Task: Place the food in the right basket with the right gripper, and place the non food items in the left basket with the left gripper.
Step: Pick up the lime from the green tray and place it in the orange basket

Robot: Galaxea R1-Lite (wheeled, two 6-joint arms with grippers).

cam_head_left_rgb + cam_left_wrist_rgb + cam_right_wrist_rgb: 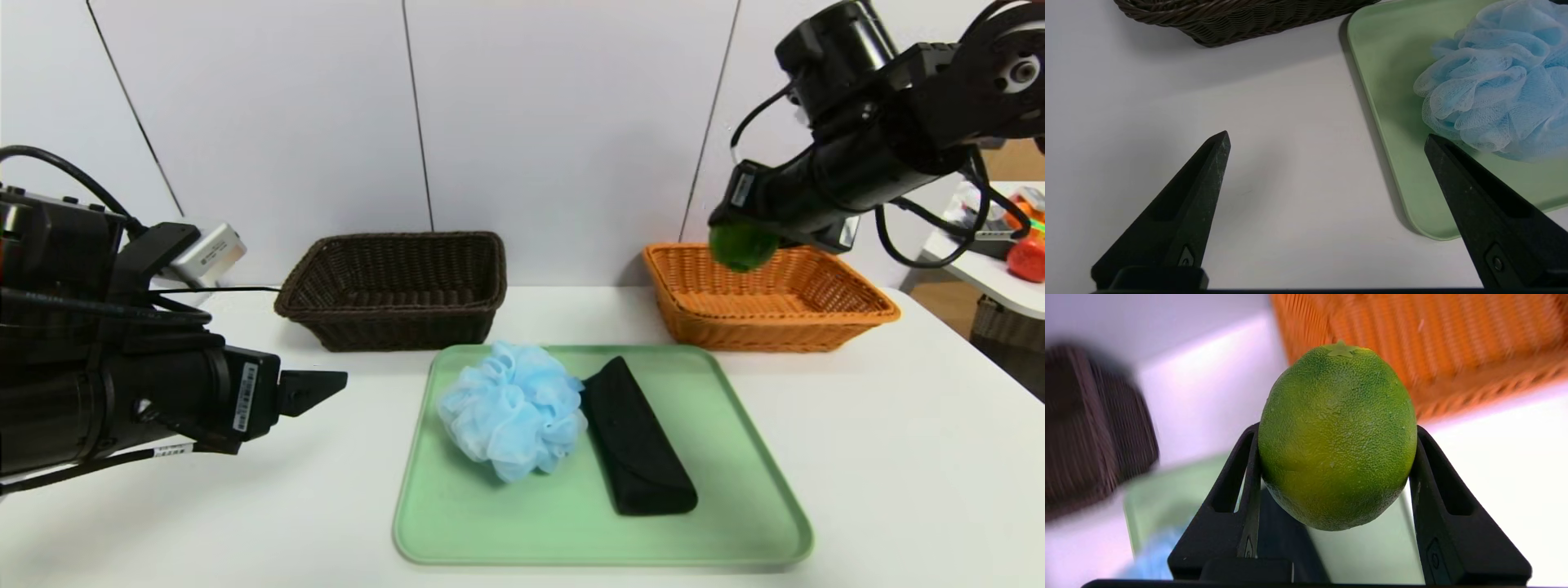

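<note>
Lime (743, 247), pinched between the right gripper's (735, 237) jaws, hangs above the orange wicker basket's (849, 320) near-left corner. White table (898, 457), pale panelled wall (555, 122) behind. Blue pouf (513, 410) and glasses case (637, 441) lie touching on the green tray (735, 523); left gripper (1327, 141), jaws spread, hovers beside it near the dark brown basket (392, 286).

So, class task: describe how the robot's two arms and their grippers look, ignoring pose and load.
Both arms are black with looping black cables. Left gripper: pointed black triangular fingers, a white barcode label behind them. Right gripper: the same black build, a white label on its side.
</note>
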